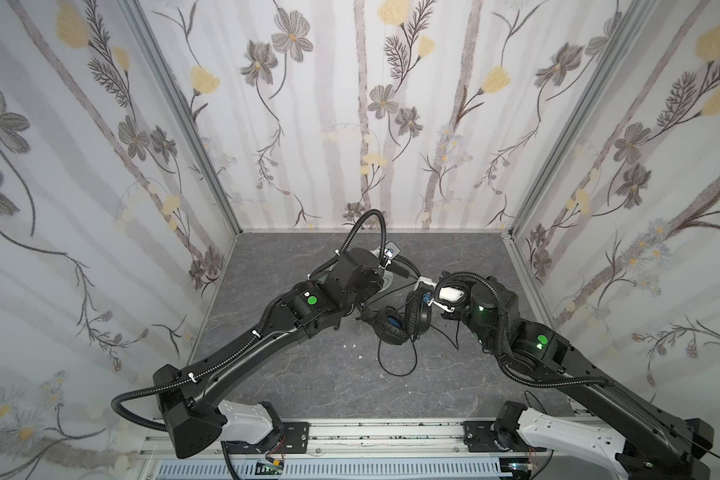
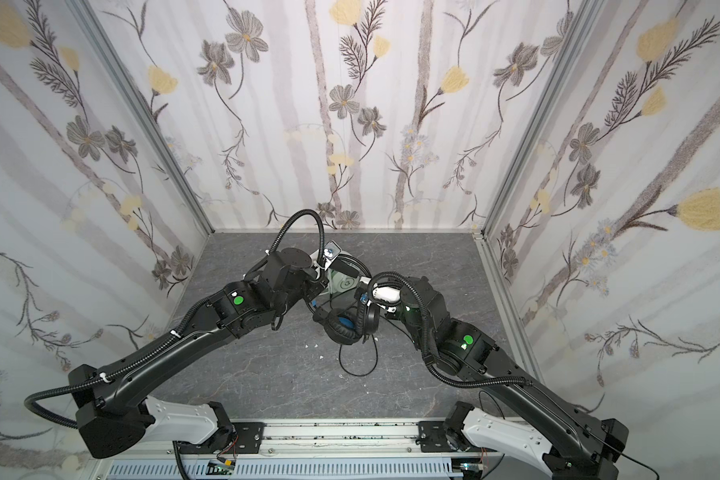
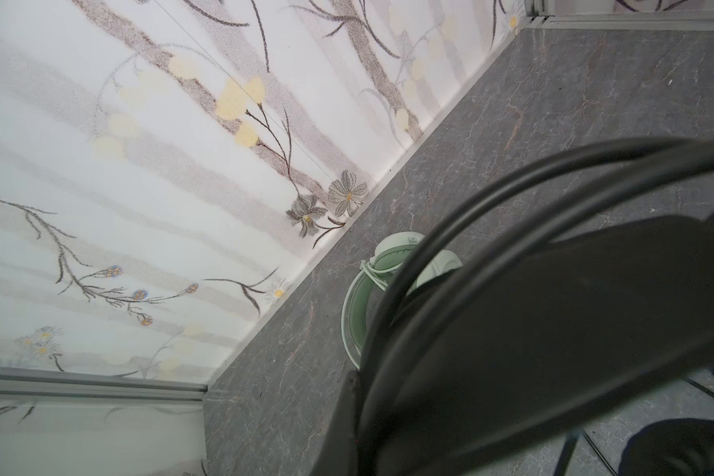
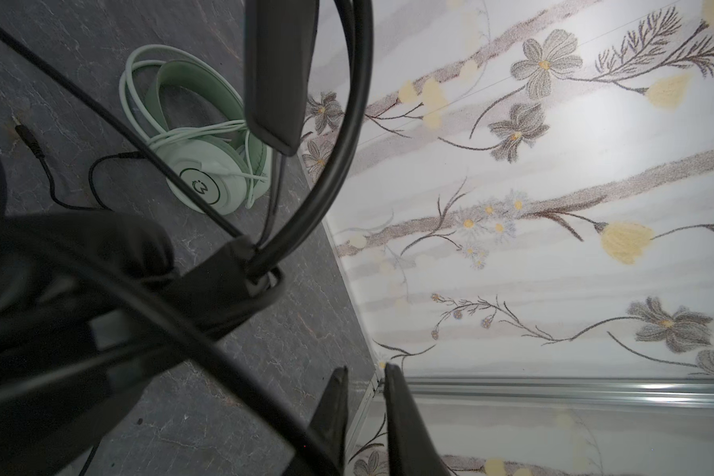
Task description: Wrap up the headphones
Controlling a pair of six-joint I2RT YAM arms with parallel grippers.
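Left tool [image 2: 345,266] clamps black headset [image 1: 391,326]; right tool [image 4: 365,371] slightly parted.

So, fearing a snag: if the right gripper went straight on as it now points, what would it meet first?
Probably the black headphones' headband, ahead of the right gripper; if it misses, the floral wall. Depth is unclear.

walls: floral wallpaper [image 1: 350,124] covering back and both sides, grey and yellow blooms on white
frame: aluminium posts [image 1: 174,104] running up both back corners
surface: grey marbled table [image 1: 308,382] lying flat, white specks [image 1: 354,345] sitting near its middle
front: metal rail [image 1: 371,434] running along the near edge
light: glare glinting off wall trim [image 4: 652,387]
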